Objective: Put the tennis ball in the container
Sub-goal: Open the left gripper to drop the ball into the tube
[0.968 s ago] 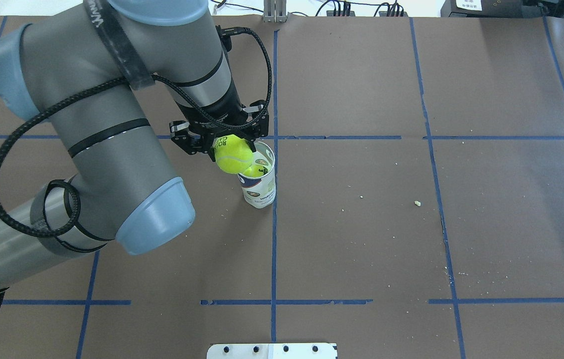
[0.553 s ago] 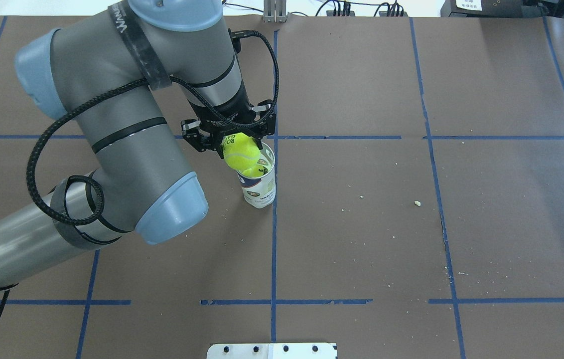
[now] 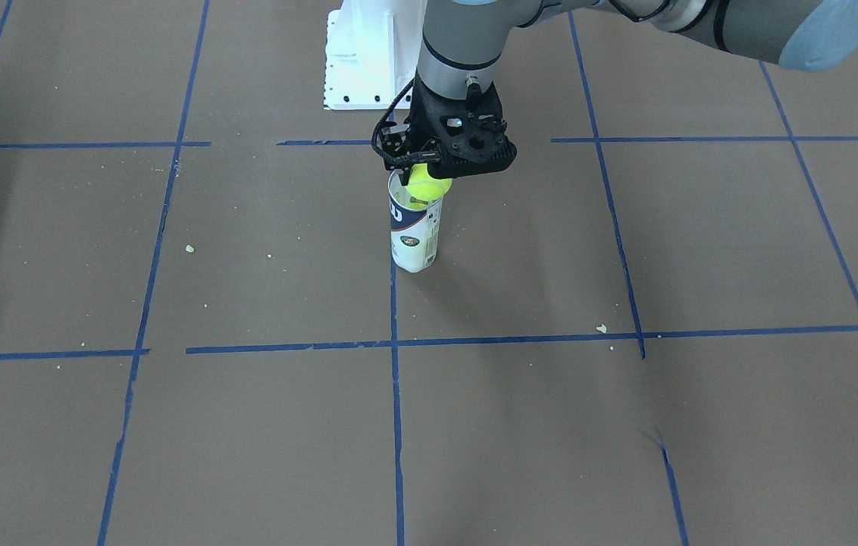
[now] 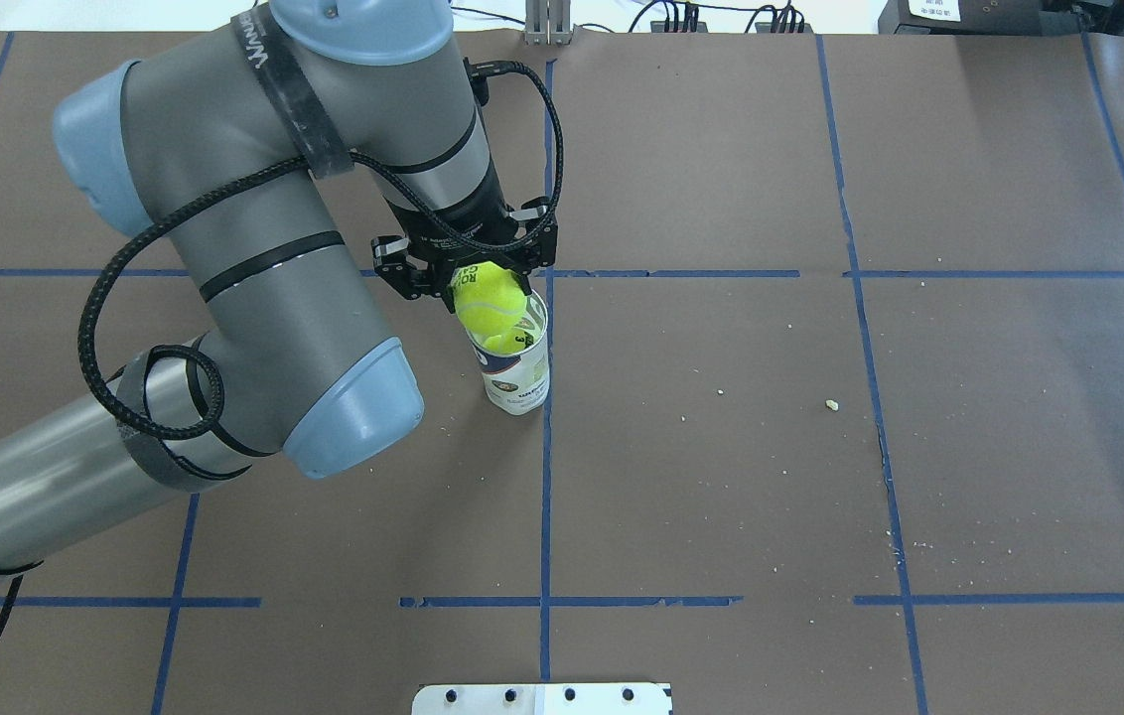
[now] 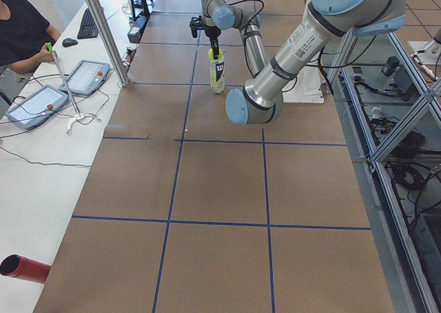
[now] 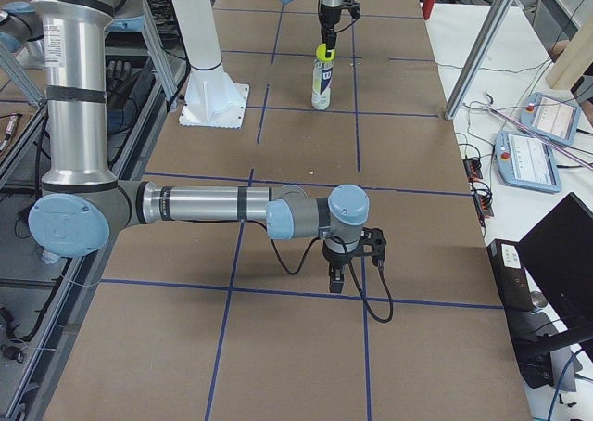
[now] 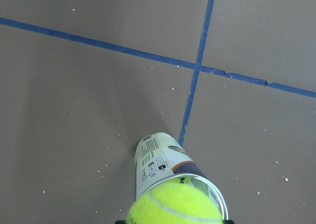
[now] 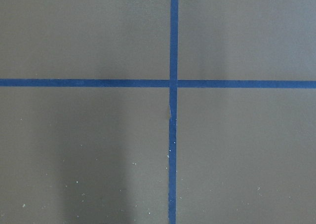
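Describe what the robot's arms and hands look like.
The left arm and right arm are thick grey tubes with light-blue caps at the joints. The left one carries a looping black braided cable and a black strap with white lettering. The left hand and right hand are black and two-fingered.

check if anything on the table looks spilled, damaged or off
Nothing serious. Pale crumbs are scattered over the brown table cover, and the blue tape line nearest the robot is ragged with gaps. The container stands upright, with the tennis ball held at its mouth by the left end effector.
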